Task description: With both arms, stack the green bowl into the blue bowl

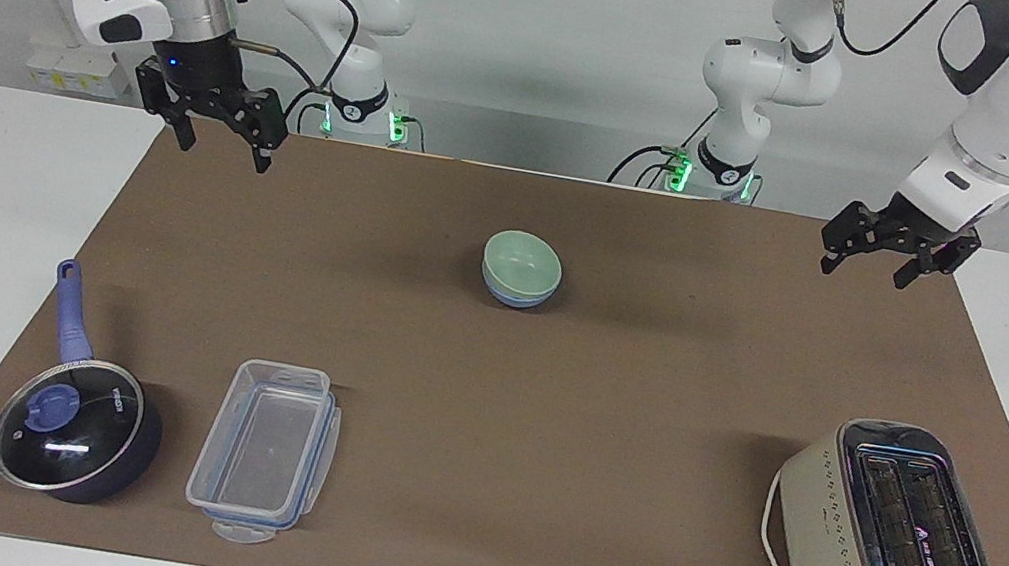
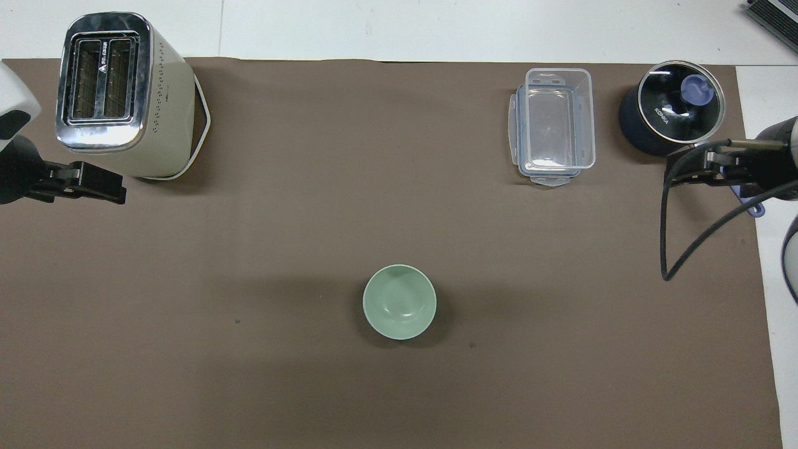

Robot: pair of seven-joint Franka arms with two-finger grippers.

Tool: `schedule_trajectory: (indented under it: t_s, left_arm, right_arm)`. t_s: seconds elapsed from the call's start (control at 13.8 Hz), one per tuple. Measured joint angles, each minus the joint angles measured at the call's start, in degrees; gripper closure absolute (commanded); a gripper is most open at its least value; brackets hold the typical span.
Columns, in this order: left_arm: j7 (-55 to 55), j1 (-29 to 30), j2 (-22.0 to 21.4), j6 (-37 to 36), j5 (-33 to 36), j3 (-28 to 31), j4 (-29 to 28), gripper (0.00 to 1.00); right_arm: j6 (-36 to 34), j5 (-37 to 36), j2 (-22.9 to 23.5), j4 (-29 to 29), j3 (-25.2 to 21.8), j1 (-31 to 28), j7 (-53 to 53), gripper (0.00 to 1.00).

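Two bowls sit nested near the middle of the brown-covered surface [image 1: 644, 427]: the green bowl [image 1: 522, 264] rests inside the blue bowl [image 1: 517, 299], of which only a thin band shows under the green rim in the facing view. From overhead, the green bowl [image 2: 399, 302] hides the blue one completely. The pair stands upright, well apart from everything else.

The right gripper [image 1: 219, 145] hangs in the air over the side of the brown cover at the right arm's end, farther from the robots than the bowls, with its fingers spread apart and nothing between them. The left gripper [image 1: 872, 263] hovers over the edge of the cover at the left arm's end, fingers likewise apart and empty. Neither touches a bowl.

Farther from the robots than the bowls, a dark pan [image 1: 77, 442] with a blue handle and a glass lid stands beside a clear plastic container [image 1: 265, 454] toward the right arm's end, and a cream toaster [image 1: 891, 540] stands toward the left arm's end.

Judging from how things lie, the stacking itself looks done, and the step in hand is clearing the arms away from the work. The next move probably calls for little more than bringing both arms to rest, with the grippers kept well away from the bowls so the stack is not nudged.
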Motion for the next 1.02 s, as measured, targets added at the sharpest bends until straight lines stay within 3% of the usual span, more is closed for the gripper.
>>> schedule_trajectory:
  t_s: [1.02]
  left_arm:
    - [-0.1,0.0,-2.1,-1.7,-0.1,-0.1,-0.2,0.0]
  right_arm:
    - [-2.0,0.7,-2.7,-3.9,0.1,-0.5,0.1,0.0]
